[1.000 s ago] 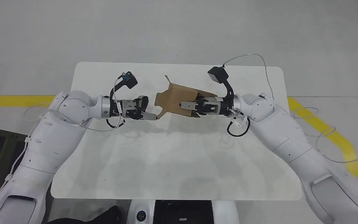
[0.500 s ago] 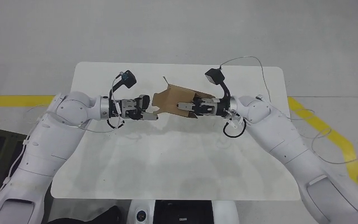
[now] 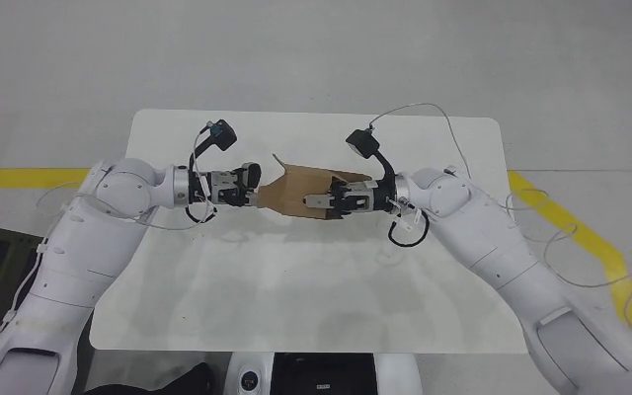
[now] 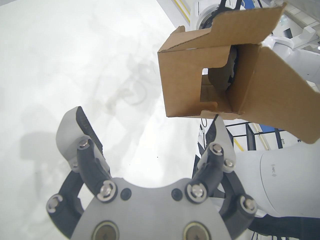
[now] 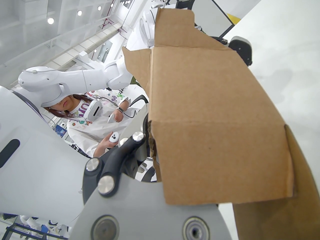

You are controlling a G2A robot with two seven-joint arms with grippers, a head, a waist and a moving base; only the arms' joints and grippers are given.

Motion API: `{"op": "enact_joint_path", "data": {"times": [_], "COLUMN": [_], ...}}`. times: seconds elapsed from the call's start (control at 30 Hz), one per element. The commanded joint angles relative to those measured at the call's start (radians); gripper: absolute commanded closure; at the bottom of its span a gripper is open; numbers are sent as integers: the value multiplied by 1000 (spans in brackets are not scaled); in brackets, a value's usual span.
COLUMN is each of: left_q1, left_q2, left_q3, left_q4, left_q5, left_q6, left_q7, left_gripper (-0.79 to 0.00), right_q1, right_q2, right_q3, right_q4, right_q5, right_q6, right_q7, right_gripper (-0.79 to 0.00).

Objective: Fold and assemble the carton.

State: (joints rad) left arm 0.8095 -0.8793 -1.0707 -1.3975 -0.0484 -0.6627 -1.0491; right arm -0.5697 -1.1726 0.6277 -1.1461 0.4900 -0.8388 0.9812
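The left gripper (image 4: 148, 116) stands wide open with nothing between its ribbed pads. One fingertip (image 4: 218, 128) sits right at the lower edge of the carton's (image 4: 180, 76) open end, touching it or just short of it; the other fingertip is well clear, out over the white table (image 4: 62, 38). From above, this gripper (image 3: 259, 195) sits at the end of the carton (image 3: 294, 186) nearer the left arm. The right gripper (image 3: 318, 198) comes in from the opposite end and is clamped on the carton, with one finger lying along the upper panel. In its own wrist view the cardboard (image 5: 212, 126) hides the fingertips, so the exact grip cannot be made out there. The carton is plain brown corrugated board, held up off the table (image 3: 296, 286) above its far middle part, between the two grippers. It is partly erected into a squarish sleeve and its end flaps are not folded in. In the left wrist view the open end faces the camera. One side wall has a stepped notch cut into it, a flap rises above the opening, and a long flap juts out on the other side. Dark parts of the right gripper show inside the sleeve. The right wrist view shows a broad flat panel with a creased corner and further flaps beyond it.
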Motion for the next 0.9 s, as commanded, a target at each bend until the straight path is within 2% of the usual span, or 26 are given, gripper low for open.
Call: {"op": "enact_joint_path", "data": {"times": [0.0, 0.87], "left_q1": [0, -6], "left_q2": [0, -2], "left_q3": [4, 29], "left_q4": [-3, -21], "left_q5": [2, -1], "left_q6": [0, -2], "left_q7": [-5, -25], "left_gripper": [-785, -785], "right_q1": [3, 20], "right_q2": [-2, -27], "right_q3": [-3, -23], "right_q4": [-1, 37], "right_q5": [-3, 9], "right_q6": [3, 8], "right_q7": [4, 8], "right_gripper": [0, 0]}}
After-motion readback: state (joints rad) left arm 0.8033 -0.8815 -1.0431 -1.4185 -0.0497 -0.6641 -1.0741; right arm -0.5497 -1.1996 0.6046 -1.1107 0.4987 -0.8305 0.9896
